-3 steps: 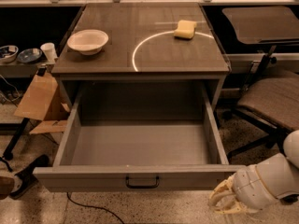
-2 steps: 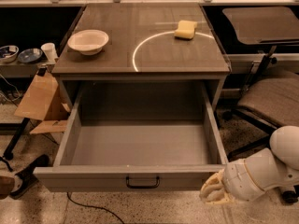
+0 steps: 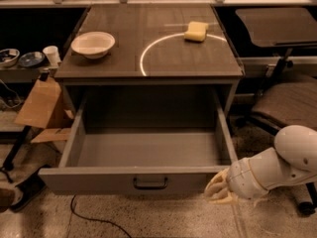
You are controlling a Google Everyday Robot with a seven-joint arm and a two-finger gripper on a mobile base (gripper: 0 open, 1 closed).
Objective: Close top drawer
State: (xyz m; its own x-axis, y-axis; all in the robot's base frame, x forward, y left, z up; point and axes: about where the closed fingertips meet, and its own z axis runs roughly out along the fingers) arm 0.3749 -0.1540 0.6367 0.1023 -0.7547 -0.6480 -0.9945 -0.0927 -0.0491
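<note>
The top drawer (image 3: 148,148) is pulled far out of the grey cabinet (image 3: 148,68) and is empty inside. Its plain grey front panel (image 3: 89,181) faces me, with a small dark bail handle (image 3: 150,183) at its centre. My gripper (image 3: 218,188) is low at the right, just beside the front panel's right end, at the end of my white arm (image 3: 277,165). Its pale fingers point left toward the drawer front.
On the cabinet top sit a white bowl (image 3: 93,44) at left and a yellow sponge (image 3: 196,31) at right. An office chair (image 3: 287,100) stands to the right. A cardboard box (image 3: 42,103) and a cable (image 3: 94,217) are at left on the floor.
My gripper has moved left and slightly forward, closing in on the right end of the drawer front. The drawer has moved slightly in.
</note>
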